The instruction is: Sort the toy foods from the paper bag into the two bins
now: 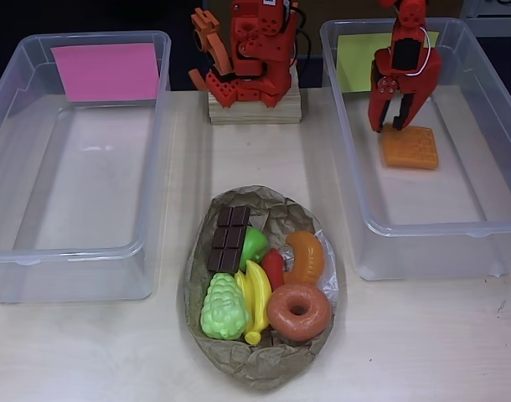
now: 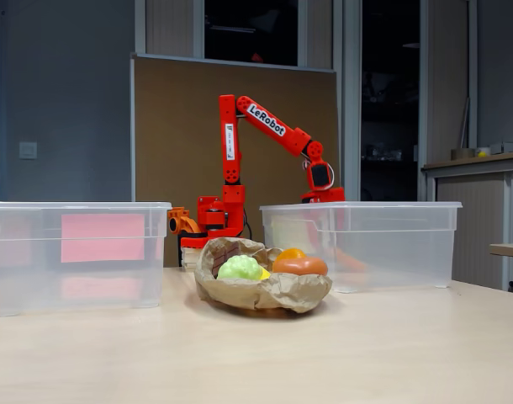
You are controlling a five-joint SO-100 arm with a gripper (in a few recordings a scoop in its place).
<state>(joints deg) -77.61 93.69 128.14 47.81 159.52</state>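
Gripper (image 1: 398, 123) inside yellow-green-sheet bin (image 1: 423, 226), fingers spread, holding nothing; orange waffle (image 1: 410, 146) just beneath fingertips (contact unclear). Paper bag (image 1: 264, 364) with remaining toys well apart.

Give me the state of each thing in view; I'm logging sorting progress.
gripper: open, reaching down inside the right bin, at the waffle
waffle: lying flat on the right bin's floor
right bin: holds the waffle, yellow-green sheet at back
left bin: no toys inside, pink sheet at back
paper bag: open, holding the remaining toys
donut: in the bag
grapes: in the bag
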